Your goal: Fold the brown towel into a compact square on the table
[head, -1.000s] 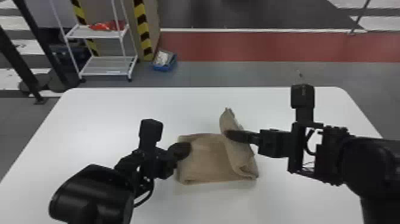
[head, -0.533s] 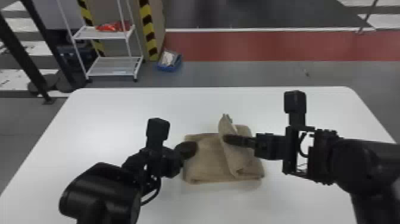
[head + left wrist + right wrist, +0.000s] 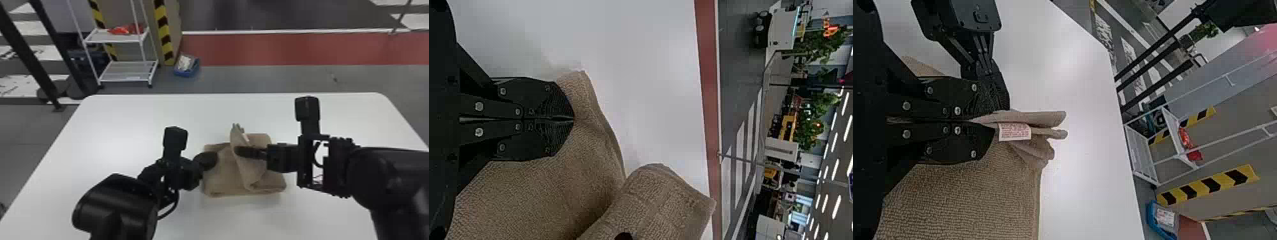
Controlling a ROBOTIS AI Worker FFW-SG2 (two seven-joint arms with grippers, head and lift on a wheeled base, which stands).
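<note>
Head view has the black two-fingered right claw point(image 3: 237, 151) closed on a raised fold of the brown rectangular cloth towel point(image 3: 220, 182), which spreads beneath and between both claws on the flat white table point(image 3: 127, 124); the black two-fingered left claw point(image 3: 210, 160) is closed against the cloth, its grip on it impossible to tell, and a small white rectangular tag point(image 3: 1014, 132) sits just beyond the right claw's tips

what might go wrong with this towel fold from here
The right gripper pinches bunched layers of the brown towel, so one might slip out and leave the fold uneven. The left gripper sits at the towel's left edge and could get caught under the incoming flap.
</note>
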